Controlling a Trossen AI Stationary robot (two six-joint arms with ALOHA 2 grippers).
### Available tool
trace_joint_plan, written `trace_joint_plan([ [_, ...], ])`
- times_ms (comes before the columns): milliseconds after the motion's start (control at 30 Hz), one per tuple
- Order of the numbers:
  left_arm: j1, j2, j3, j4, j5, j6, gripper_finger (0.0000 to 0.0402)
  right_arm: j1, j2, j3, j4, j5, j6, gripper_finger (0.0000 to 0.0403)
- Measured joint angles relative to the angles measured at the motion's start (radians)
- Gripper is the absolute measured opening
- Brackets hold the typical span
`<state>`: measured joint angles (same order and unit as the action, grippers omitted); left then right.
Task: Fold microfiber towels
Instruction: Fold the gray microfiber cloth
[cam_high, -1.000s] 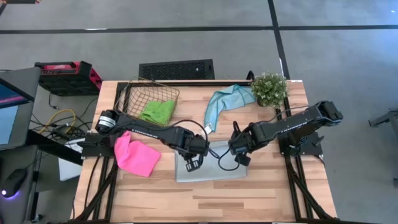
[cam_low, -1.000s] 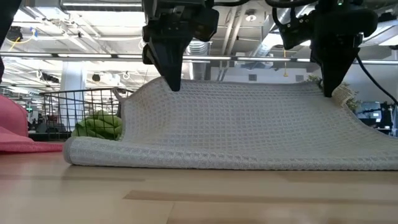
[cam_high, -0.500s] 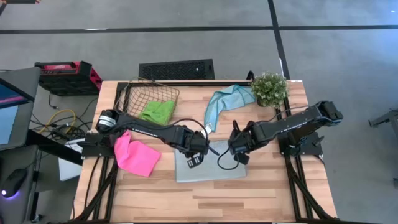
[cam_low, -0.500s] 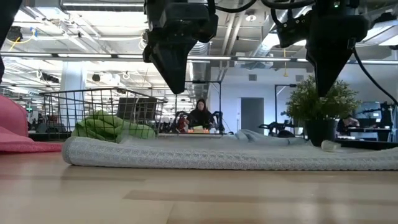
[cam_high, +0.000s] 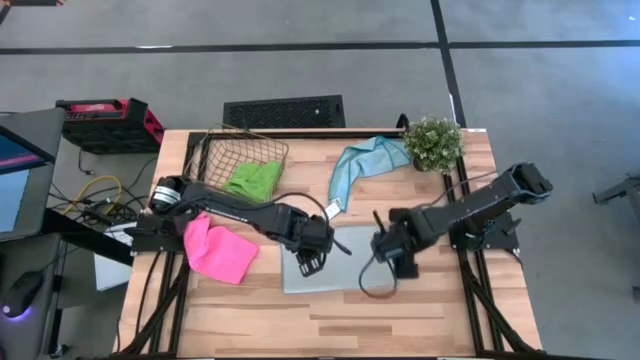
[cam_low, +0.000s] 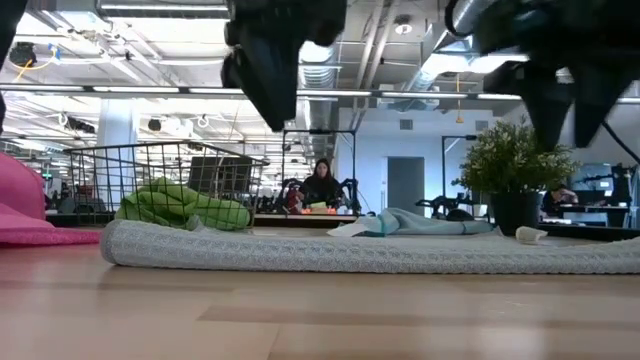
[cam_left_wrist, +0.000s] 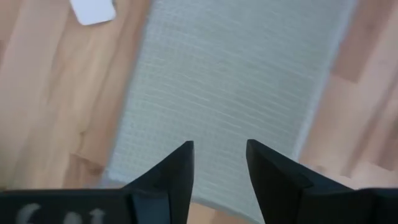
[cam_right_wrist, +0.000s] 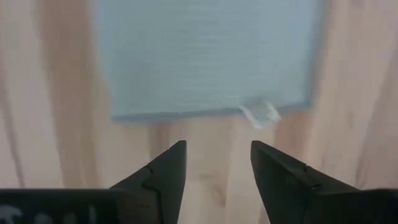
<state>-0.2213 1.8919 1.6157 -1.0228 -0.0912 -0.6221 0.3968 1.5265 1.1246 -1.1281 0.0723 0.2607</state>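
Note:
The pale grey towel (cam_high: 338, 262) lies folded and flat at the middle of the table, as the low view also shows (cam_low: 350, 252). My left gripper (cam_high: 308, 264) hangs open above its left part, and the left wrist view shows the towel (cam_left_wrist: 230, 93) beyond the parted fingers. My right gripper (cam_high: 393, 262) hangs open above its right edge, where a small white tag (cam_right_wrist: 261, 113) sticks out. Both stand clear of the cloth in the low view. A pink towel (cam_high: 218, 250) lies at the left, a teal towel (cam_high: 365, 160) at the far side, and a green towel (cam_high: 252, 178) in the basket.
A wire basket (cam_high: 215, 150) stands at the far left and a small potted plant (cam_high: 432, 143) at the far right corner. Bare wood lies along the near edge (cam_high: 330, 320). In the low view a person sits far off in the room behind the table.
Both grippers have opened and let go of the grey towel's raised edge. That upper layer has fallen flat onto the lower one, while the near fold stayed on the table. The left gripper has risen slightly, and the right one has shifted toward the table's right and near edges.

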Motion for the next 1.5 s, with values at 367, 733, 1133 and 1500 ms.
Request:
trace_joint_plan([
  [367, -0.097, -0.033, 0.000, -0.018, -0.052, -0.104, 0.0140, 0.139, 0.000, -0.163, 0.385, -0.075, -0.055, 0.0189],
  [733, -0.126, -0.037, 0.000, -0.007, -0.048, -0.110, 0.0140, 0.193, 0.000, -0.314, 0.567, -0.029, 0.051, 0.0177],
  [1133, -0.127, -0.037, 0.000, -0.007, -0.046, -0.124, 0.0140, 0.190, -0.001, -0.394, 0.669, -0.023, 0.053, 0.0176],
  [1500, -0.127, -0.037, 0.000, -0.009, -0.021, -0.124, 0.0140, 0.190, -0.002, -0.446, 0.699, 0.002, 0.054, 0.0169],
])
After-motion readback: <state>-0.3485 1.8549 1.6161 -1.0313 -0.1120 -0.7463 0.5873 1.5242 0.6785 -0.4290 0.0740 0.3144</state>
